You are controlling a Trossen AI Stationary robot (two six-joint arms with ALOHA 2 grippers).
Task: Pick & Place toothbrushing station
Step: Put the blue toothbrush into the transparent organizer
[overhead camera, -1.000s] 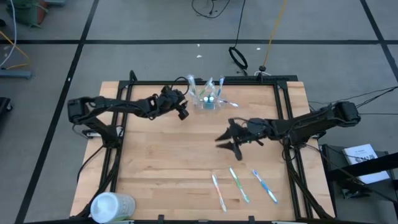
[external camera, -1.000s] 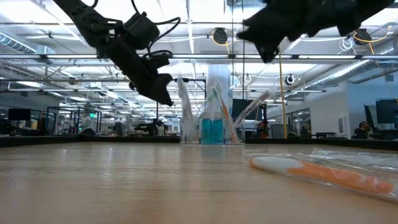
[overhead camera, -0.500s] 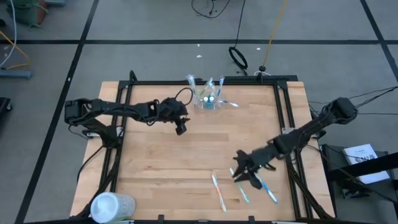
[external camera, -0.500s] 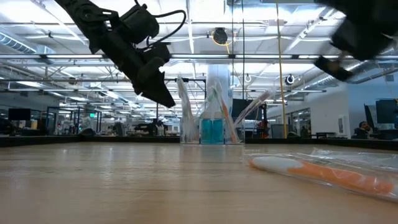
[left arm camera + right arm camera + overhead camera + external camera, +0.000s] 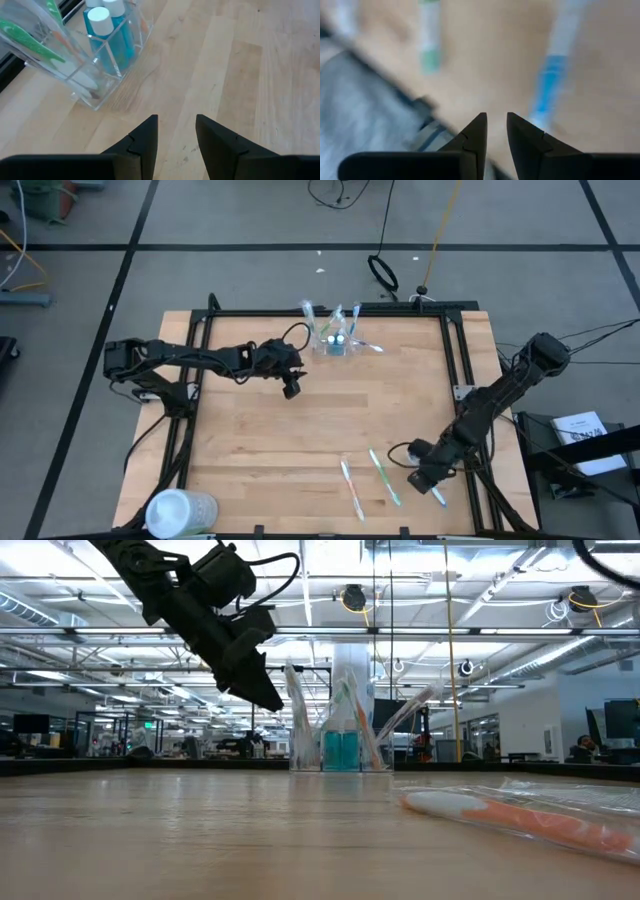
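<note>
High view: wooden table (image 5: 260, 440), grey floor (image 5: 80, 300); both jaws slightly parted, empty.

Left claw (image 5: 291, 388) hovers parted; right claw (image 5: 418, 478) reaches low, narrowly parted.

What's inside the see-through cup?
The clear cup holds small bottles of blue liquid with white caps, standing upright, and wrapped toothbrushes leaning out over its rim. How many brushes there are cannot be told, because they overlap.

A whitish round container (image 5: 180, 511) lies at the wooden table's (image 5: 260, 430) near left corner.
</note>
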